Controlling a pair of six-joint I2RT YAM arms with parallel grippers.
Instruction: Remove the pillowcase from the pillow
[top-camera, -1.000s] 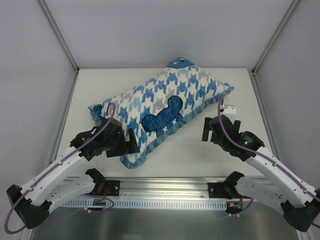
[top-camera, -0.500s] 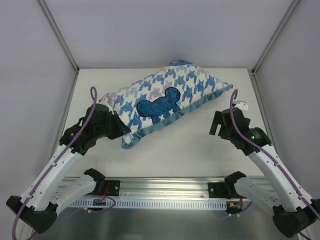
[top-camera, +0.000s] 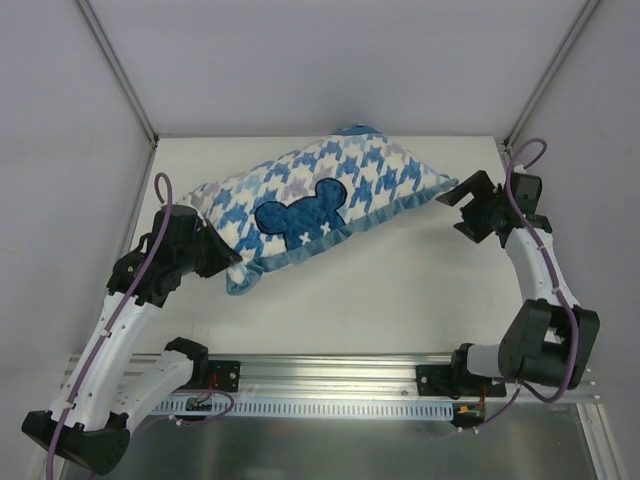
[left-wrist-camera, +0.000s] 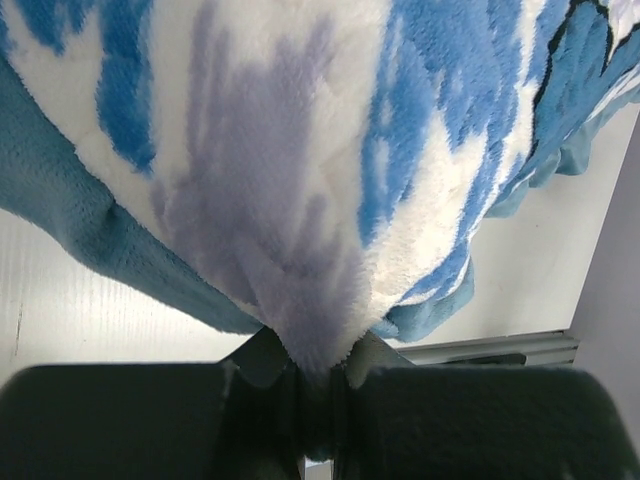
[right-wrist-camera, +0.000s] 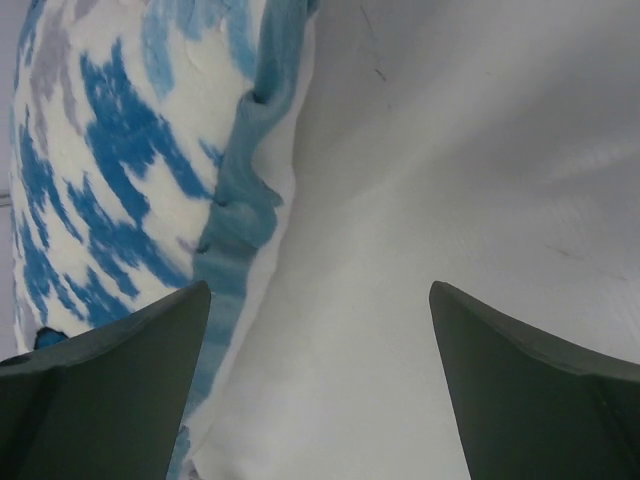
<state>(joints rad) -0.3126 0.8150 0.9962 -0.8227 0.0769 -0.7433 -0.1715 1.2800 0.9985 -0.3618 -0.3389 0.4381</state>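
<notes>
counter (top-camera: 430, 300): white, flat; carries the covered cushion, lying diagonal, far-right to near-left.
pillowcase (top-camera: 345, 180): blue/grey/white houndstooth fabric cover w/ teal ruffle (top-camera: 390, 212) and dk-blue mouse-head patch (top-camera: 298, 213); fully on, near-left corner looks lifted off the counter.
pillow: plain white cushion, inside the cover, not visible.
L pincer (top-camera: 230, 266): clamped tight on the cover's near-left corner, fabric bunched btwn jaws. A sec ago it stood wide open beside that corner.
R pincer (top-camera: 453, 208): jaws wide, holding nothing. It has swung from the cover's front edge to just beside the far-right ruffle tip.
shift: whole bundle dragged left w/ L arm.
meaning: one anchor grip set; stripping prob. not begun, R needs a hold next.
</notes>
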